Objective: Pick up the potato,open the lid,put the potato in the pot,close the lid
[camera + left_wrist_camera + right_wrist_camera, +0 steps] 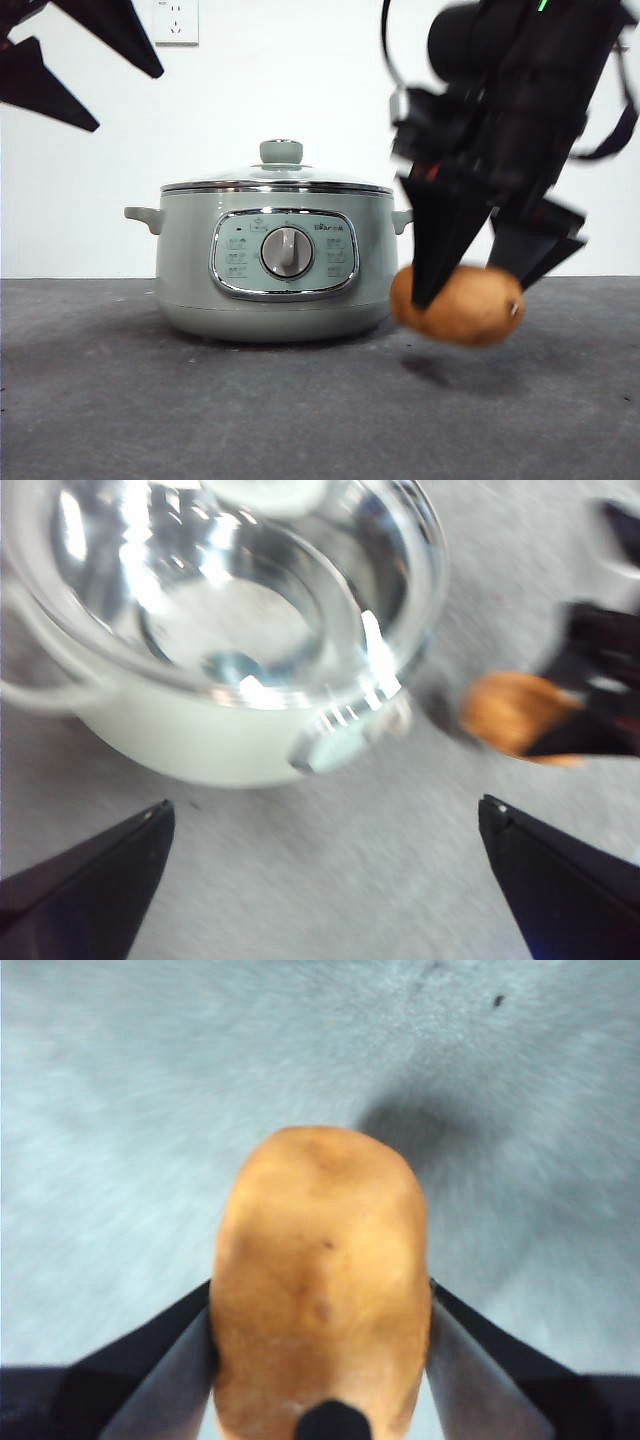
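Grey tabletop, oval orange-brown potato

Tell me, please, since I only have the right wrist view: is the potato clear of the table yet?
Observer: Yes, the front view shows the potato lifted off the table, its shadow below, held by the right gripper.
Operator: Is the lid off the pot?
Observer: No, the lid sits closed on the pot.
Operator: Where is the other arm?
Observer: The left gripper hangs in the air off to the left of the pot with its jaws wide open, holding nothing.
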Controlling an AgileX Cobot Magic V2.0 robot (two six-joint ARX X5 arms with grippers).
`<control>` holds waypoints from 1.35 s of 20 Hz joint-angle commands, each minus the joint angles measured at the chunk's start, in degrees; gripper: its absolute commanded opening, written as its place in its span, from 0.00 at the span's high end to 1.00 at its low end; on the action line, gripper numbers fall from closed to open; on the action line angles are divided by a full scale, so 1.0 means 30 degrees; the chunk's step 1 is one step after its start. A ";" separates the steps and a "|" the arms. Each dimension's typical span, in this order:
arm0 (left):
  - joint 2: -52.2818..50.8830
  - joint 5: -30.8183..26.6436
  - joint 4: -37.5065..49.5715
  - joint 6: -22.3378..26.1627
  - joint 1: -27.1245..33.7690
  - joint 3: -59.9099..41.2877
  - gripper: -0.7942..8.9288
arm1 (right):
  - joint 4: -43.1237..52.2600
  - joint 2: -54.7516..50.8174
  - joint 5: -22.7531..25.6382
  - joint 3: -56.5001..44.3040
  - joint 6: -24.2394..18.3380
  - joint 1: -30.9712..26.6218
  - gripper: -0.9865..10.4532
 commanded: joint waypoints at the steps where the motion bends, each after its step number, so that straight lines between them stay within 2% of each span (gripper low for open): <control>1: 0.1464 -0.0619 -0.1188 -0.0102 -0.0270 0.2025 0.18 | -0.1450 -0.1508 -0.0066 0.0117 -0.0146 0.0029 0.92; 7: 0.6994 -0.0867 -0.3745 -0.0095 -0.1231 0.8706 0.18 | -0.4830 -0.4969 -0.0051 0.0117 -0.0066 0.0036 0.92; 13: 1.1919 -0.3468 -0.4561 0.0510 -0.2594 1.4542 0.18 | -0.6849 -0.6229 -0.0058 0.0117 -0.0007 0.0036 0.92; 15: 1.3187 -0.3810 -0.4575 0.0780 -0.2929 1.5788 0.18 | -0.7526 -0.6302 -0.0058 0.0117 -0.0007 0.0036 0.92; 19: 1.4433 -0.4284 -0.3730 0.0903 -0.3432 1.6116 0.18 | -0.7927 -0.6302 -0.0051 0.0117 -0.0007 0.0036 0.92; 23: 1.4994 -0.5661 -0.2834 0.1035 -0.4007 1.6116 0.18 | -0.7854 -0.6302 -0.0058 0.0117 -0.0015 0.0036 0.92; 27: 1.5161 -0.5690 -0.2783 0.0947 -0.4248 1.6116 0.19 | -0.7737 -0.6302 -0.0058 0.0117 -0.0058 0.0036 0.92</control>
